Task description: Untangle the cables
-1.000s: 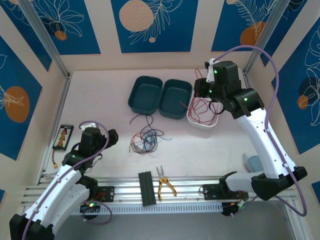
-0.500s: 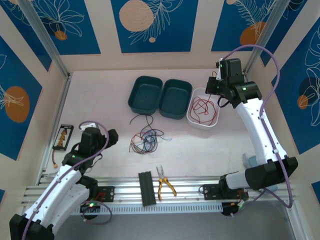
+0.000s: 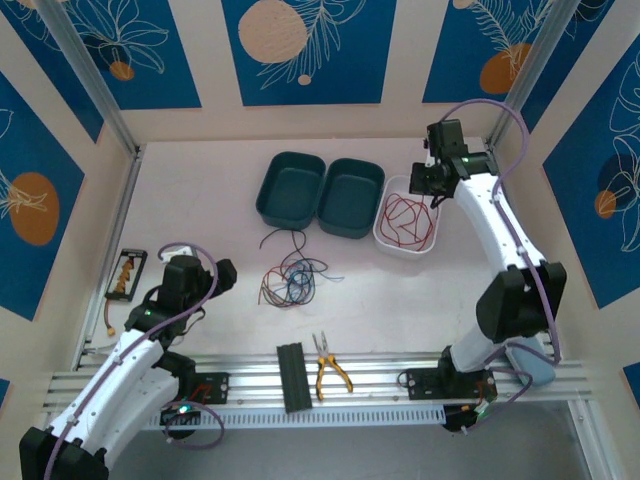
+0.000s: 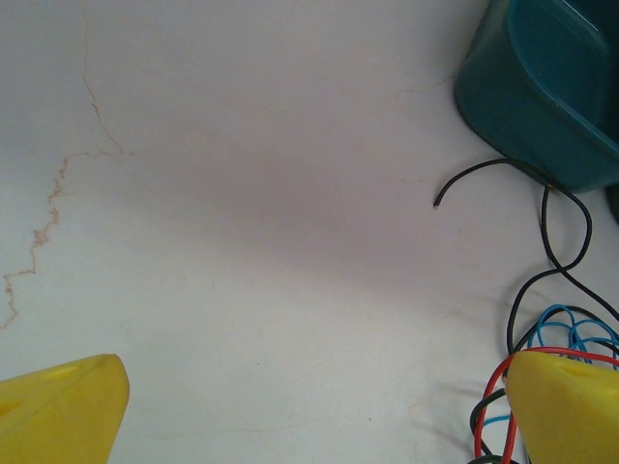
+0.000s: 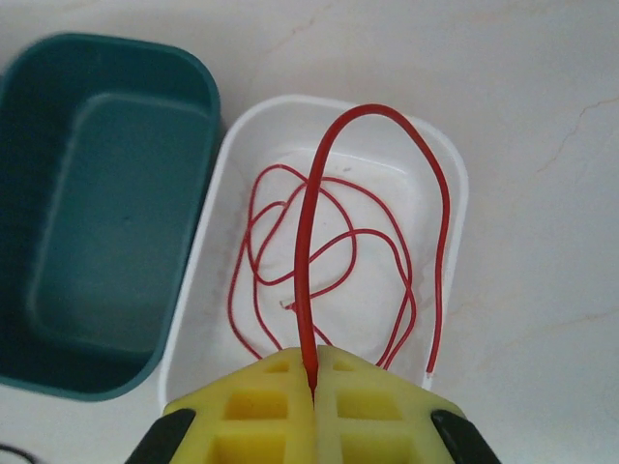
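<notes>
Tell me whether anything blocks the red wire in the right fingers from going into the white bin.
Nothing visible does. The right fingers, shut on the red wire, hang above the open white bin, which holds only other red loops.

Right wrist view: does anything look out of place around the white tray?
One thin red wire arches up over the white rectangular plastic tray, pinched in the shut right gripper, not lying flat with the other red wires. Nothing spilled or damaged.
</notes>
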Action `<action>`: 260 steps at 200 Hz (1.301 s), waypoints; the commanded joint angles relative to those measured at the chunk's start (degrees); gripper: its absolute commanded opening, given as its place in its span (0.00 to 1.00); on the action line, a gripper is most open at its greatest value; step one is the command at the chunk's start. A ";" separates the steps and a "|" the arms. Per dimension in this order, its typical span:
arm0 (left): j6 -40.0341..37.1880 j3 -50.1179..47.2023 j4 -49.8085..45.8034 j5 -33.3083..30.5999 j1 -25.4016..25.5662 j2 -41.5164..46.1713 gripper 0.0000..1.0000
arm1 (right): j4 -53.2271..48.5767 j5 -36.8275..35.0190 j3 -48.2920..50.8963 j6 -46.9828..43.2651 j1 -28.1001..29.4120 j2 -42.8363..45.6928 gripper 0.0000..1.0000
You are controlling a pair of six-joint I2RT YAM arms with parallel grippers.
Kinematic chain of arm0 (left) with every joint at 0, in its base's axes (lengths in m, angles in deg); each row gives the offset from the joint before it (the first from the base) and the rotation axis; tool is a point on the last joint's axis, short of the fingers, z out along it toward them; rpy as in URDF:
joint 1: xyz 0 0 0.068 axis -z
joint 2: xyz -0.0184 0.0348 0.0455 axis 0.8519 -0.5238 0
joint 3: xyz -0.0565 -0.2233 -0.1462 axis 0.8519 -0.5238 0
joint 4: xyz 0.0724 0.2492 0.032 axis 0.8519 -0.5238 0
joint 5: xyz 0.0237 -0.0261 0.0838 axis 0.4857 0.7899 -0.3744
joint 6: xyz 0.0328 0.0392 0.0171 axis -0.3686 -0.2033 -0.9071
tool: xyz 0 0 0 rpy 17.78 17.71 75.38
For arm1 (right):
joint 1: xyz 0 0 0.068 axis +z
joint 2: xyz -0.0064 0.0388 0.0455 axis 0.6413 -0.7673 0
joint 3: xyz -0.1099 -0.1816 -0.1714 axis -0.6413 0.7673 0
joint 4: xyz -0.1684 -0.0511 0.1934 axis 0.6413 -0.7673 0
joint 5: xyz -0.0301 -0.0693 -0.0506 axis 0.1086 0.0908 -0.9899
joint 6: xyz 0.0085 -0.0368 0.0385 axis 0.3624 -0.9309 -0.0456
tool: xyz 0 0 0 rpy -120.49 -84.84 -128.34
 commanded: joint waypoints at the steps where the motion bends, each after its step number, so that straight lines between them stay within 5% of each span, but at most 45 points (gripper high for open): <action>1: 0.62 -0.91 0.53 1.18 -0.52 0.05 1.00 | 0.46 -0.74 -2.62 -2.23 -0.42 -4.09 0.00; 118: 0.62 -0.82 0.91 1.18 -0.49 -0.08 1.00 | -2.02 -1.86 -7.16 0.16 1.74 -18.07 0.00; 193: 0.50 -0.60 0.64 1.88 -0.50 -0.61 1.00 | -3.04 -1.99 -7.14 0.48 4.61 -18.81 0.30; 260: -2.01 0.97 -0.40 4.57 -0.50 -0.87 1.00 | -3.53 -2.90 -4.17 2.97 7.74 -12.07 0.42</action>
